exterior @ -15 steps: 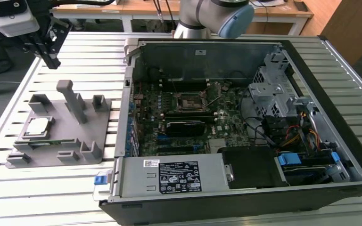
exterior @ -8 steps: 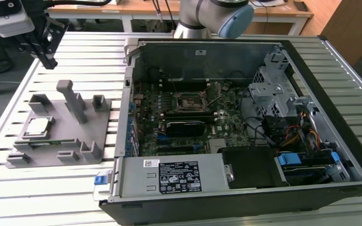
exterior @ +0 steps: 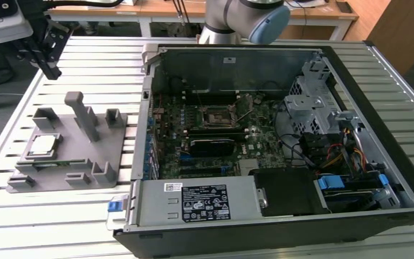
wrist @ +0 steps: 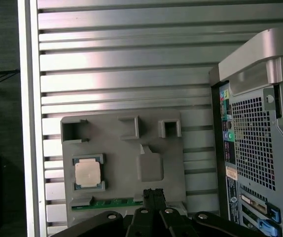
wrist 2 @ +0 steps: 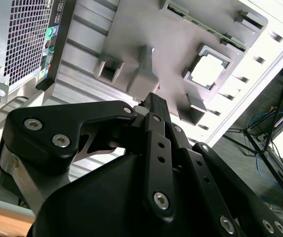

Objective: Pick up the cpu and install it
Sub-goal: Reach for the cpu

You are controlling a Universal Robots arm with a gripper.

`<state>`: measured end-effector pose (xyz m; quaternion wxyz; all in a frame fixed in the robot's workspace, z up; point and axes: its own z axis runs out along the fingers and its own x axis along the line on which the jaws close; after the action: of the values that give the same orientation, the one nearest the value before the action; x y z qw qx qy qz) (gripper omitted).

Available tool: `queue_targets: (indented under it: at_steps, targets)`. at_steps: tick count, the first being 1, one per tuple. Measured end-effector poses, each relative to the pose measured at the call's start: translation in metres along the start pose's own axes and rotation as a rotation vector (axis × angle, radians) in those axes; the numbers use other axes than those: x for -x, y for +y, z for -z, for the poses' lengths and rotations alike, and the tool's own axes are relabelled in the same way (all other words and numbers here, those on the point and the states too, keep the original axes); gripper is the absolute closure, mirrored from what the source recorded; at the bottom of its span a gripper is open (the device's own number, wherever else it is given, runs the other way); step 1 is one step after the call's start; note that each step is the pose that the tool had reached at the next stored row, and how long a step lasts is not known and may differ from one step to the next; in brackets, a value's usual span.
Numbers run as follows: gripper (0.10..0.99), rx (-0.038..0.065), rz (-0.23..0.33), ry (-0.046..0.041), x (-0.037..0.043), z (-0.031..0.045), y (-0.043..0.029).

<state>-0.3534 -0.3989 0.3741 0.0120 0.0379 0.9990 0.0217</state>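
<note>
The cpu (exterior: pixel 43 144), a small square chip with a shiny metal top, lies flat in a pocket of the grey fixture block (exterior: pixel 84 156) on the exterior view's left. My gripper (exterior: pixel 51 71) hangs above the table beyond the fixture, well apart from the chip, its black fingers shut together with nothing between them. In the first wrist view the cpu (wrist: pixel 88 173) sits off to one side of the gripper (wrist: pixel 154 193). In the second wrist view the cpu (wrist 2: pixel 208 69) lies past the gripper (wrist 2: pixel 150 98). The black motherboard socket (exterior: pixel 217 115) lies inside the open computer case.
The open computer case (exterior: pixel 368 81) fills the middle and the exterior view's right, with a power supply (exterior: pixel 196 200) at its near side. The fixture carries upright posts (exterior: pixel 84 116) and a green memory stick (wrist: pixel 114 202). All stands on a slatted aluminium table (exterior: pixel 99 59).
</note>
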Motion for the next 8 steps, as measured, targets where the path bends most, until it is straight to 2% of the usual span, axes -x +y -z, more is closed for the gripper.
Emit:
queue_targets:
  at_steps: [8]
  targets:
    - [0.98,0.0,0.0,0.0001,-0.0075,-0.0004,-0.0006]
